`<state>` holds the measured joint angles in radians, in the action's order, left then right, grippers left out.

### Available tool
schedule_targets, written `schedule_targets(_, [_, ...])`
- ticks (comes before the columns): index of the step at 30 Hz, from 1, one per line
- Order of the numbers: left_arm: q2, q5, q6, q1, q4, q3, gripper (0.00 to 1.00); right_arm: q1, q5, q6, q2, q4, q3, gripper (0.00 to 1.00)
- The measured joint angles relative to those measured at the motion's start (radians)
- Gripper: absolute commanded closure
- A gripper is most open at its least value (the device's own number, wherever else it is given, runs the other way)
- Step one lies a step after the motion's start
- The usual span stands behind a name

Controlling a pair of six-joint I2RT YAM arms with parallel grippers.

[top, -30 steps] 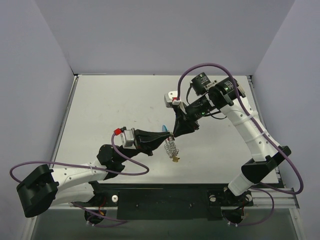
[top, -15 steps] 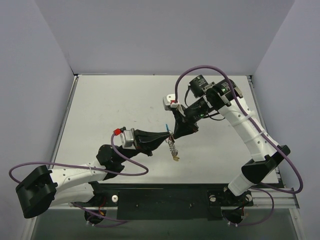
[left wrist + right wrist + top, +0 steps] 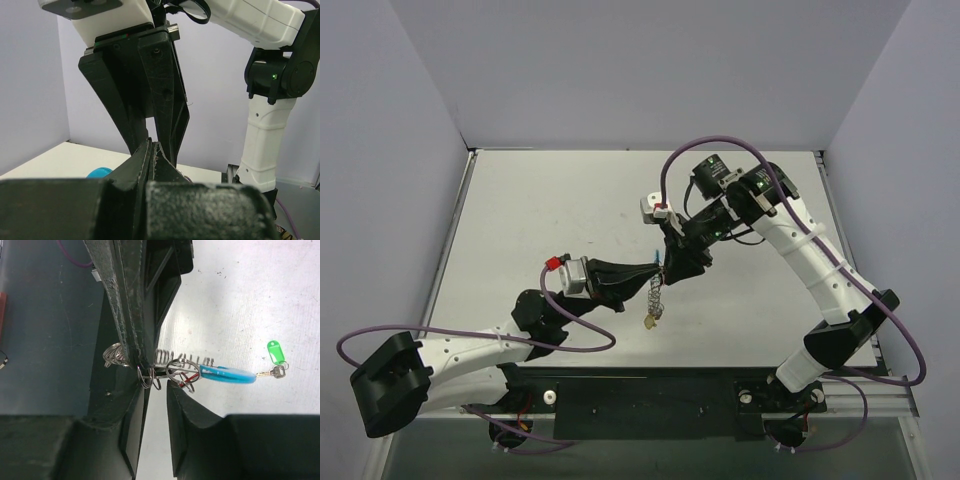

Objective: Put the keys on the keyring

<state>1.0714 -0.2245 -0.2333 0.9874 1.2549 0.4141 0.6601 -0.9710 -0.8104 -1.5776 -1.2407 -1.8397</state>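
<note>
While the left tool point(image 3: 656, 270) clamps the keyring point(image 3: 655, 290), the slightly parted right tool point(image 3: 156, 390) crowds it.

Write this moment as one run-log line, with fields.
left gripper: shut on keyring | right gripper: slightly open beside it | green-tagged key: near blue tag

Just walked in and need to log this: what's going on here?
The left gripper is shut on the coiled-wire keyring, holding it above the table. The right gripper, jaws slightly apart, sits right at the ring's loops. A green-tagged key shows past the ring's blue tag; whether it is threaded on is unclear.
</note>
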Motion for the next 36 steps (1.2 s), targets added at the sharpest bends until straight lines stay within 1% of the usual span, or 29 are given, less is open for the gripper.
schedule_targets(5, [-0.016, 0.010, -0.001, 0.000, 0.002, 0.000, 1.00, -0.027, -0.006, -0.013, 0.003, -0.005, -0.007, 0.68])
schedule_targets(16, [-0.019, 0.016, -0.022, 0.002, 0.006, -0.015, 1.00, -0.037, -0.034, -0.170, 0.013, -0.067, -0.112, 0.67])
schedule_targets(24, [-0.011, 0.016, -0.027, 0.003, 0.006, -0.016, 1.00, 0.000, -0.036, -0.193, 0.012, -0.071, -0.116, 0.69])
schedule_targets(30, [-0.003, 0.017, -0.027, 0.008, 0.006, -0.016, 1.00, 0.017, -0.036, -0.185, 0.003, -0.071, -0.116, 0.77])
schedule_targets(36, [-0.003, 0.019, -0.027, 0.009, 0.006, -0.016, 1.00, 0.027, -0.026, -0.171, -0.005, -0.060, -0.097, 0.79])
